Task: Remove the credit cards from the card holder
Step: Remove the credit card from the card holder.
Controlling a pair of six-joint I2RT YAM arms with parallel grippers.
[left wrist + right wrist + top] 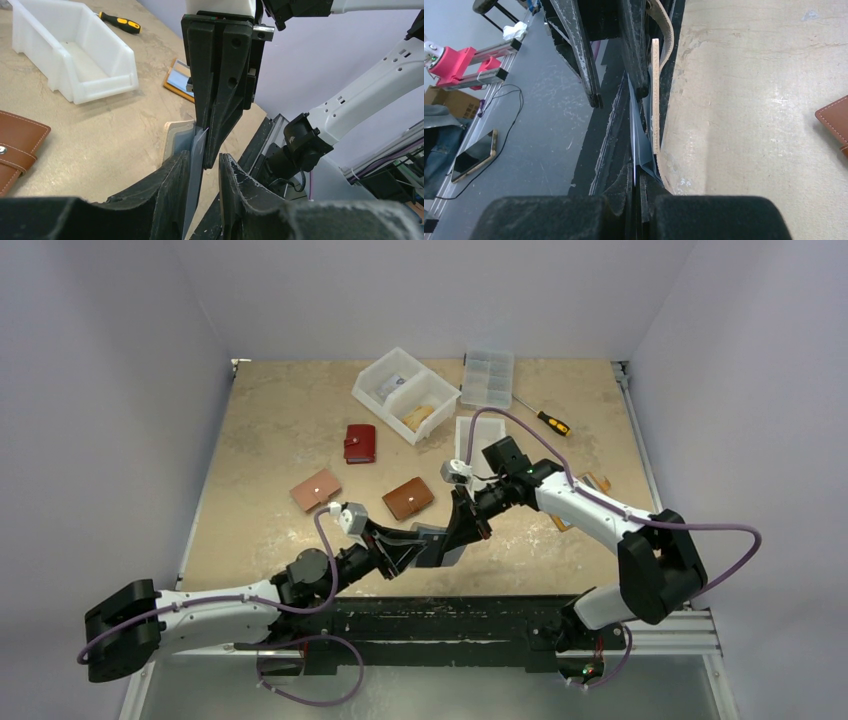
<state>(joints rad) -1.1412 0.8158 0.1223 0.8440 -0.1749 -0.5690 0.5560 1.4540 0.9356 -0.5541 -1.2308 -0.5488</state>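
Right wrist view: right pincer [640,186] was clamped shut on a thin grey-blue plastic card [636,132] just ahead of its tips, with the tan leather card holder [655,97] beside it. Left pincer [204,162] stood parted around the card. Extraction step, probably; next calls for pulling straight clear.

White bin [102,85] at the back, clear organiser [488,377] just beside it; screwdriver [552,423] near that; red wallet [360,443] and brown wallet [408,498] nearer.

Right fingers [684,215] pinched on an edge-on grey credit card [638,135], tan card holder [655,90] just beside, beige desk [749,100], brown wallet [835,120] at right edge
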